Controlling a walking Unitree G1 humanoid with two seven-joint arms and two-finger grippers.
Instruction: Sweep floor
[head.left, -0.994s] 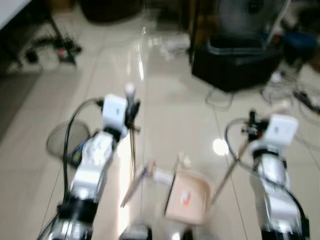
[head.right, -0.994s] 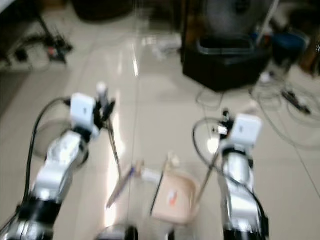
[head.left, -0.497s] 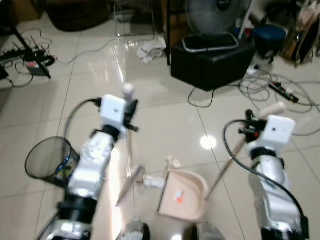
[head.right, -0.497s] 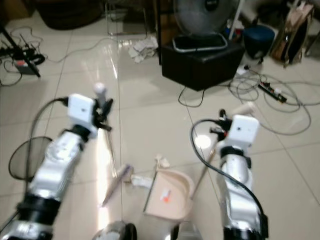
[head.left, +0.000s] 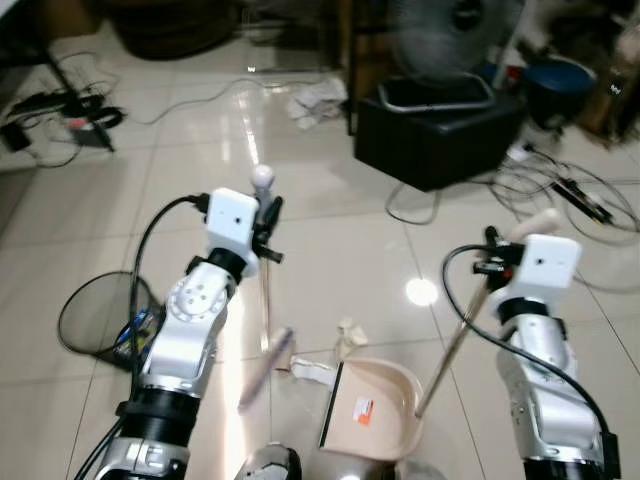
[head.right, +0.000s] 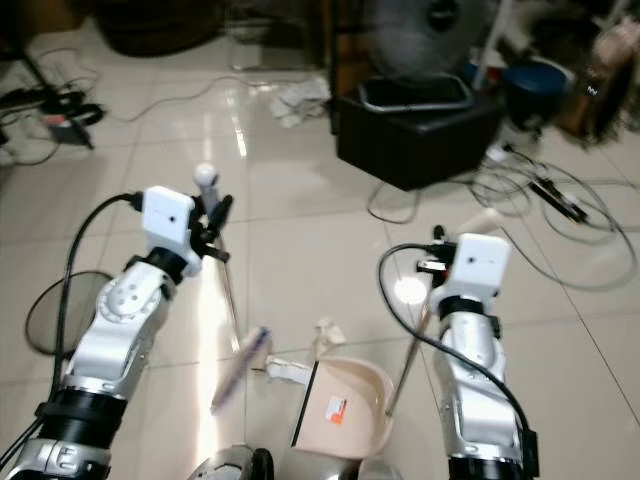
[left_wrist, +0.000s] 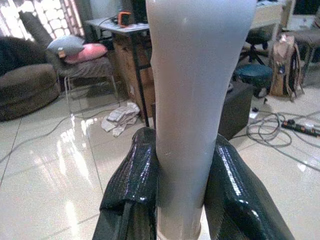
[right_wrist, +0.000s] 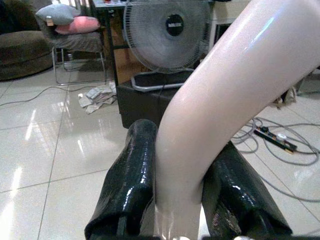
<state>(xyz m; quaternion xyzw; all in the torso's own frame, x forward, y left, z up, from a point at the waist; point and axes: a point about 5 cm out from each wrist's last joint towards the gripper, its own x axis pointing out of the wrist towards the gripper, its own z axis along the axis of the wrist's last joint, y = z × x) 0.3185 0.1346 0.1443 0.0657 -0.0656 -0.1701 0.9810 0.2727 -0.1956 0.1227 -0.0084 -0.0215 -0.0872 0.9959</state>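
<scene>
Left gripper (left_wrist: 182, 197) is clamped on the broom handle (left_wrist: 197, 100), both black fingers (left_wrist: 132, 185) pressed flat against the pale grey grip. The thin shaft runs down from the gripper to the broom head (head.left: 268, 362), which rests on the tiled floor (head.left: 330, 240) below and slightly ahead of the gripper — the bristles are blurred and hard to make out.

Right gripper (right_wrist: 182, 200) is closed on the dustpan handle (right_wrist: 225, 95), a glossy cream grip that bends away above the fingers. Its rod slants down from this gripper to the dustpan (head.left: 375, 408), a beige scoop sitting on the floor between the two arms, with a small red-and-white label inside. The pan's near edge is just above the bottom of the head views.

Scraps of white crumpled paper (head.left: 345, 332) lie just beyond the pan's far rim, between pan and broom head.

Outboard of the left arm stands a black mesh bin (head.left: 100, 318). Ahead of both grippers: a black box (head.left: 440, 130) with a fan (right_wrist: 167, 30) on it, and loose cables (head.left: 560, 190) on the floor.
</scene>
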